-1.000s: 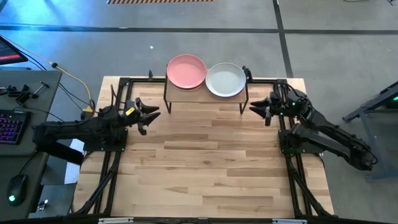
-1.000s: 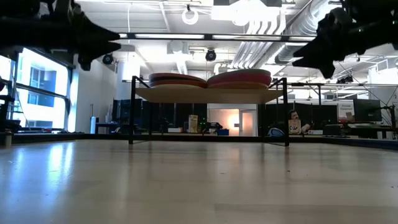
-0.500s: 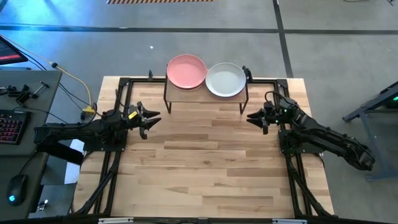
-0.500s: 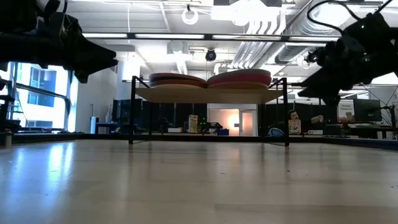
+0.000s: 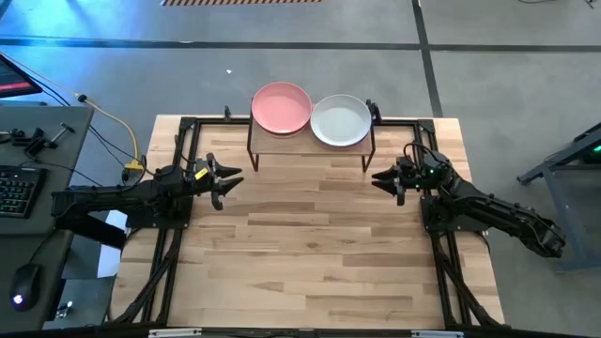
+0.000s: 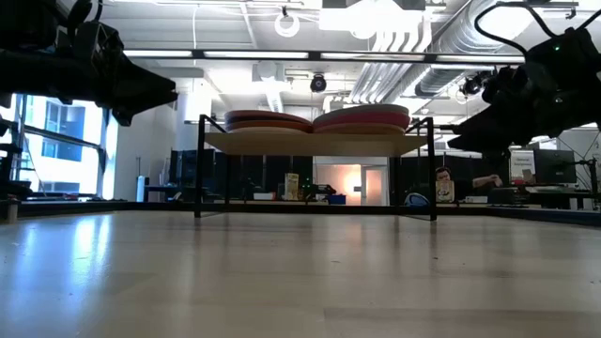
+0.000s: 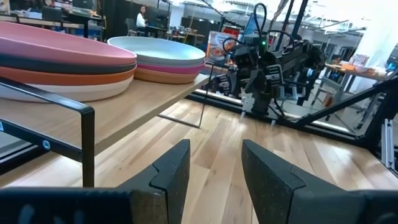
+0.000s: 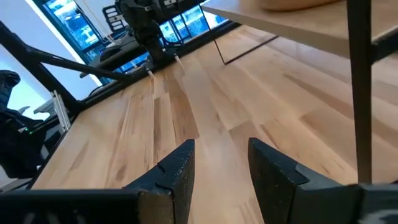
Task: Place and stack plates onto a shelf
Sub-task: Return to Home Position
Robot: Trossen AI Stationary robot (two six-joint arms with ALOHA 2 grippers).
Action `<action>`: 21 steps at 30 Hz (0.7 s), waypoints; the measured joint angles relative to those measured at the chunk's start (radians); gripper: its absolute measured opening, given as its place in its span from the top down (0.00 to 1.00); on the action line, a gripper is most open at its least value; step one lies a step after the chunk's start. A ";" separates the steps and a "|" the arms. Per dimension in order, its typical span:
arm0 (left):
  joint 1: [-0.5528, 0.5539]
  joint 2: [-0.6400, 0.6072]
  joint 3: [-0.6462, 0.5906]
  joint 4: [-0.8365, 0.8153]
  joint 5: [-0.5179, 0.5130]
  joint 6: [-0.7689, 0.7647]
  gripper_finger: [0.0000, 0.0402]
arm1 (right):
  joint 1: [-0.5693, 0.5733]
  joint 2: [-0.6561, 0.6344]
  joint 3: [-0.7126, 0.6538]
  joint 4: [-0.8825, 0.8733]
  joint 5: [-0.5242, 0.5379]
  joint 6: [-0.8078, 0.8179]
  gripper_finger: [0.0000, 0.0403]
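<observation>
Two stacks of plates stand on the shelf (image 5: 310, 141) at the table's far edge. The left stack (image 5: 282, 107) has a pink plate on top; the right stack (image 5: 340, 120) has a pale off-white one on top. In the left wrist view the stacks show from the side, the left stack (image 7: 56, 68) and the right stack (image 7: 163, 59), each with several plates. My left gripper (image 5: 231, 179) is open and empty, left of the shelf. My right gripper (image 5: 379, 178) is open and empty, right of the shelf's near right leg.
The shelf's thin black legs (image 6: 199, 169) stand on the wooden tabletop (image 5: 310, 253). A desk with a keyboard (image 5: 19, 192) and a mouse lies left of the table. A person (image 6: 441, 183) sits in the room far behind.
My right gripper has come down and toward the table's near edge, away from the shelf's right end. My left gripper has moved a little toward the near edge and lower. The plates and the shelf have kept still.
</observation>
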 joint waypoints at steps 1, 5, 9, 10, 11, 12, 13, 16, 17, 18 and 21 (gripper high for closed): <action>0.000 0.000 0.000 -0.003 0.000 0.000 0.67 | 0.000 0.000 0.000 0.000 0.002 -0.001 0.68; 0.000 0.000 0.000 -0.014 0.000 -0.001 0.67 | 0.000 0.001 0.000 -0.013 0.018 -0.001 0.68; 0.000 0.000 0.000 -0.032 0.000 -0.002 0.67 | 0.000 0.001 0.000 -0.022 0.020 -0.001 0.68; 0.000 0.000 0.000 -0.035 0.000 -0.002 0.67 | 0.000 0.001 0.000 -0.022 0.020 -0.001 0.68; 0.000 0.001 0.000 -0.038 0.000 -0.002 0.67 | 0.000 0.001 0.000 -0.022 0.020 -0.001 0.68; 0.000 0.001 0.000 -0.039 0.000 -0.002 0.67 | 0.000 0.001 0.000 -0.023 0.020 -0.001 0.68; 0.000 0.001 0.000 -0.039 0.000 -0.002 0.67 | 0.000 0.001 0.000 -0.024 0.020 -0.001 0.68; 0.000 0.001 0.000 -0.038 0.000 -0.002 0.67 | 0.000 0.001 0.000 -0.024 0.021 -0.001 0.68; 0.000 0.001 0.000 -0.038 0.000 -0.002 0.67 | 0.000 0.001 0.000 -0.024 0.021 -0.001 0.68; 0.000 0.001 0.000 -0.038 0.000 -0.002 0.67 | 0.000 0.001 0.000 -0.025 0.021 -0.001 0.68; 0.000 0.001 0.000 -0.038 0.000 -0.002 0.67 | 0.000 0.001 0.000 -0.025 0.021 -0.001 0.68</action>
